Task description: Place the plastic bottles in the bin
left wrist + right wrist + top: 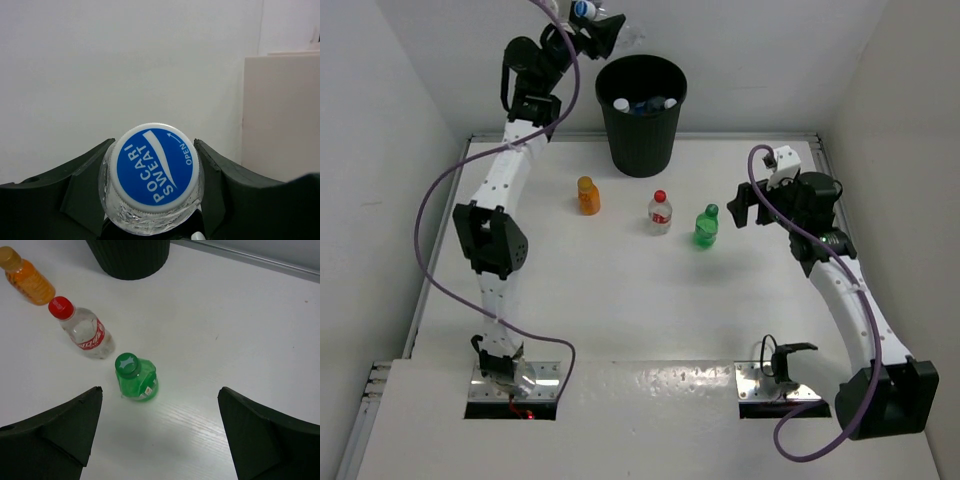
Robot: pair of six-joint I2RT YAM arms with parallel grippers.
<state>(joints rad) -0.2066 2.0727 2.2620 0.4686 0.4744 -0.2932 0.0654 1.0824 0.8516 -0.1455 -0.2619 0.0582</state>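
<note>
Left wrist: bottle (pixel 154 172) inside left pincer (pixel 152 150)

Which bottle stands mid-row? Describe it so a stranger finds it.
Find the black bin at the table's far edge. Three bottles stand before it. The middle bottle is clear with a red cap, flanked by the orange bottle and green bottle.
</note>
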